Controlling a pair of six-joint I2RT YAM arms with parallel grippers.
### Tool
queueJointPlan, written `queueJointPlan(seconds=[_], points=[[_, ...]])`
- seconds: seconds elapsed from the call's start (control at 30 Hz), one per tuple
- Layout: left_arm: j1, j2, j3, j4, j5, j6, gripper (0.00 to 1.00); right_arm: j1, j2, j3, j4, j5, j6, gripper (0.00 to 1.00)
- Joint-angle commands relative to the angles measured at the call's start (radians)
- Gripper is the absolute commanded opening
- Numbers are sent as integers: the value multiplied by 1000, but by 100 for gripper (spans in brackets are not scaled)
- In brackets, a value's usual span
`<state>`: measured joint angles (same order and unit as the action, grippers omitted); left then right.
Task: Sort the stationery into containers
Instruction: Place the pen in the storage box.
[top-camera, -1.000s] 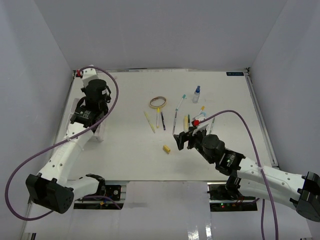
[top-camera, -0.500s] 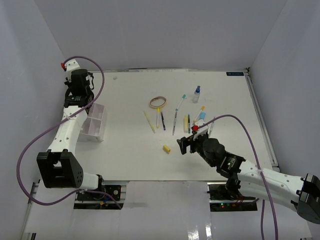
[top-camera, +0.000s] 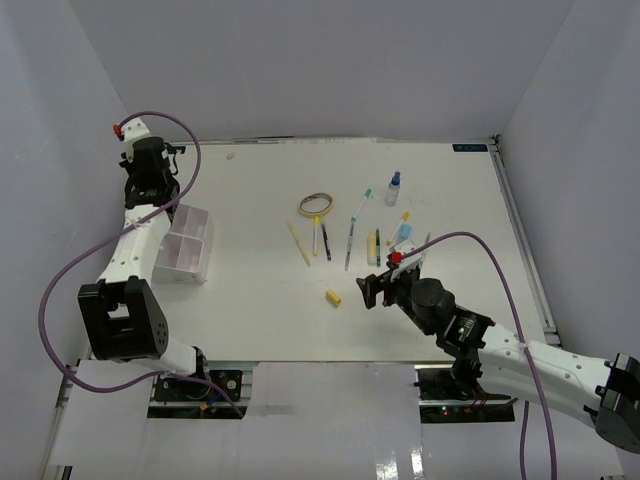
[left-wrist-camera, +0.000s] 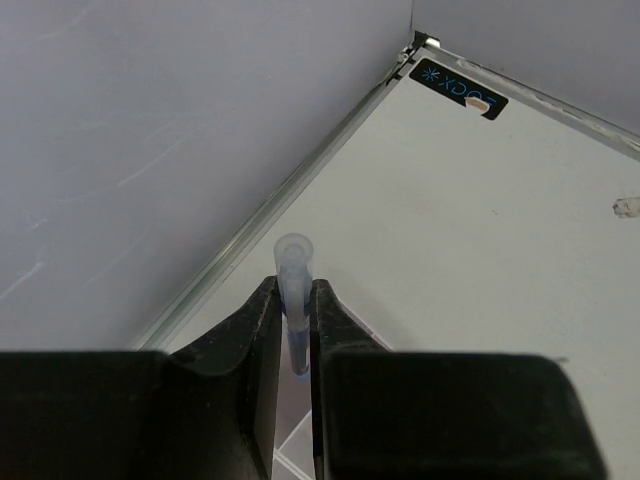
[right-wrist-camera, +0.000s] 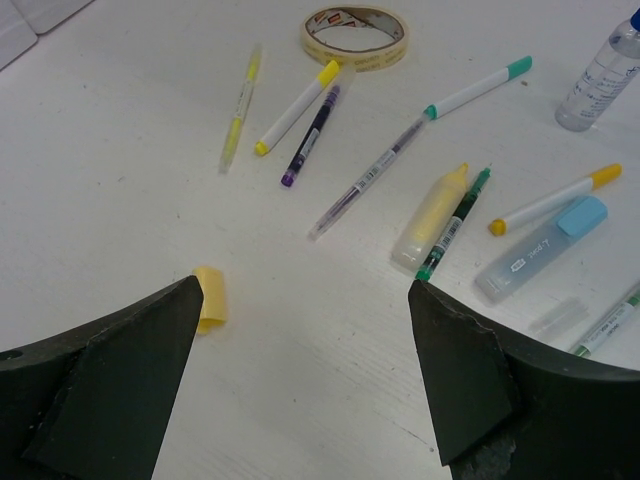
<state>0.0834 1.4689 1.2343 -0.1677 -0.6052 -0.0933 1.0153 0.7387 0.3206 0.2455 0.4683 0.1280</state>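
Left gripper (left-wrist-camera: 295, 335): the two dark fingers were clamped on a thin blue pen with a clear cap (left-wrist-camera: 295, 262), whose capped end stood out past the fingertips.
Left arm: it was reared up at the far left of the white table (top-camera: 260, 310), close to the side wall, with the wrist above the tray.
Container: the white translucent plastic tray with square compartments (top-camera: 185, 250) sat on the left side of the table, well apart from the loose items. An edge of it showed just below the held pen in the left wrist view.
Right gripper (right-wrist-camera: 300, 292): the fingers were spread wide apart and held nothing, hovering low over bare table.
Yellow eraser piece (right-wrist-camera: 210, 298): it lay just beside the right gripper's left finger. I could not tell whether they touched.
Tan tape ring (right-wrist-camera: 355, 33): it lay flat at the far side of the cluster.
Small clear bottle (right-wrist-camera: 598, 75): it stood upright, to the right of the tape ring.
Pens near the ring: a slim yellow highlighter pen (right-wrist-camera: 240, 105), a white marker with yellow cap (right-wrist-camera: 297, 108) and a dark purple pen (right-wrist-camera: 312, 135) lay near one another.
Middle of the cluster: a long thin pen with teal cap (right-wrist-camera: 470, 90) lay slanted.
Right of the cluster: a stubby yellow highlighter (right-wrist-camera: 432, 215) and a green pen (right-wrist-camera: 455, 222) lay side by side, next to a light-blue rectangular block (right-wrist-camera: 540, 248).
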Motion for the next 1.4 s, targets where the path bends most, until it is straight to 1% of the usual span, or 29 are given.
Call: queueJointPlan(seconds=[0.0,0.03,0.07,0.23,0.27,0.37,0.4,0.57,0.7,0.73,0.8,0.83,0.87,0.93,0.97,1.03,1.07,1.1,1.13,1.17,1.2,1.23,1.3,1.33,1.37], points=[[7,1,-24,42,-1,7,20,-4,-13,-17,58,9,-4,90],[6,4,-33,48,-2,7,22,-4,-15,-17,58,9,-2,90],[7,5,-53,59,-4,6,26,-6,-16,-18,61,9,-2,90],[10,-1,-104,71,1,-19,31,-7,-16,-18,63,10,1,90],[10,-4,-110,73,2,-22,34,-7,-16,-18,61,10,2,90],[12,-13,-142,88,4,-29,39,-9,-16,-20,60,9,12,90],[13,-19,-156,89,4,-29,43,-9,-16,-20,57,9,15,90],[13,-38,-160,67,27,-60,52,-11,-19,-2,20,24,39,90],[13,-76,-145,13,77,-98,65,-17,-1,47,-37,53,61,90],[13,-100,-139,-1,125,-111,72,-17,8,64,-57,61,65,90],[12,-133,-139,-41,175,-150,77,-23,50,122,-119,90,85,91],[12,-169,-141,-52,230,-166,83,-26,66,144,-141,98,91,92],[12,-189,-144,-73,263,-177,85,-27,102,165,-182,102,97,92],[10,-228,-145,-96,344,-204,90,-41,140,224,-212,95,110,94],[9,-267,-150,-113,375,-210,94,-47,187,245,-224,84,114,95],[1,-306,-159,-127,433,-229,97,-72,243,316,-271,49,131,97],[-2,-346,-176,-127,494,-233,98,-90,302,340,-288,38,137,97],[-8,-366,-185,-130,524,-240,98,-99,338,366,-310,17,145,99],[-23,-387,-196,-124,553,-249,98,-107,406,421,-321,6,147,100],[-46,-425,-225,-118,603,-258,98,-122,441,483,-342,-16,147,99],[-47,-444,-240,-110,634,-258,98,-127,477,483,-356,-23,147,95],[-66,-461,-260,-102,668,-264,98,-133,552,548,-370,-29,150,94],[-117,-510,-324,-84,726,-267,98,-144,623,610,-399,-51,151,92],[-147,-524,-346,-78,734,-266,98,-146,690,667,-405,-53,153,92],[-163,-536,-366,-78,737,-255,98,-152,721,692,-411,-54,156,91]])
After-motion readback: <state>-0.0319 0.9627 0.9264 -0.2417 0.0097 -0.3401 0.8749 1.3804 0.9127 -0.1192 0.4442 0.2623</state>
